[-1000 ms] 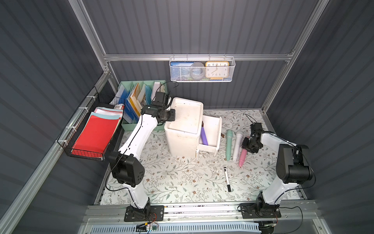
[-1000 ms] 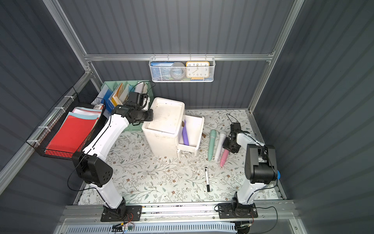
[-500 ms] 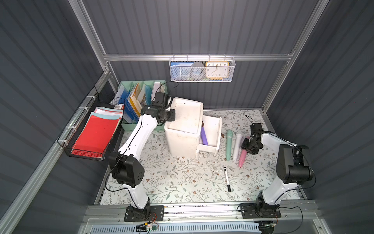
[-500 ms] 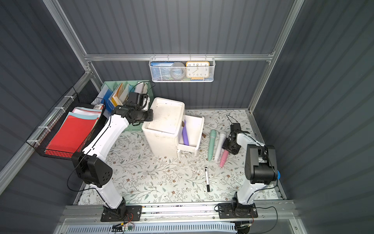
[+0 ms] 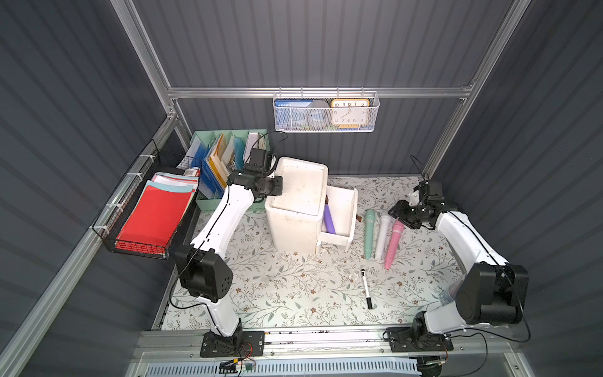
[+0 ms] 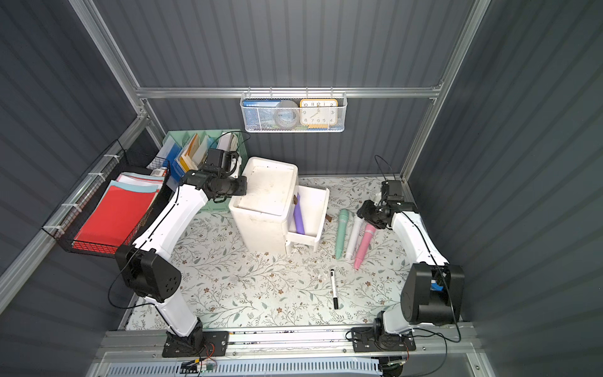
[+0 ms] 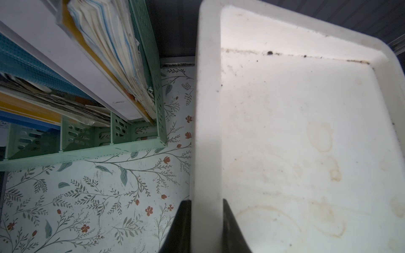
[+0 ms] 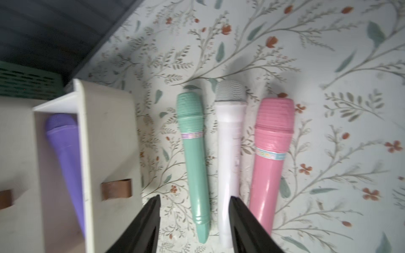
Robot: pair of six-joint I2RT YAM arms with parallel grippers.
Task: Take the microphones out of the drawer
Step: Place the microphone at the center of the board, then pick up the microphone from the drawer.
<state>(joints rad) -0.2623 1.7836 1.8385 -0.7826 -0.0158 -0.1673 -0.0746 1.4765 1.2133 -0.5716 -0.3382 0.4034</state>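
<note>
Your left gripper [image 7: 205, 201] is clamped tight on the raised rim of the white cabinet [image 5: 300, 192], evidently bracing it. Your right gripper [image 8: 195, 198] has its jaws partly spread and holds nothing. It stands over the narrow ends of the green microphone [image 8: 192, 153] and white microphone [image 8: 230, 142], which lie on the mat beside the pink microphone [image 8: 272, 142]. The purple microphone [image 8: 63, 142] lies in the open drawer [image 5: 342, 202], along the side nearest the cabinet. Judgement: its removal is not begun, and the next move calls for carrying the right jaws over the drawer front and down onto its shaft. The drawer front cuts off its narrow end in the blurred right wrist view. In both top views the cabinet edge crowds its head, so clearance there is hard to judge.
</note>
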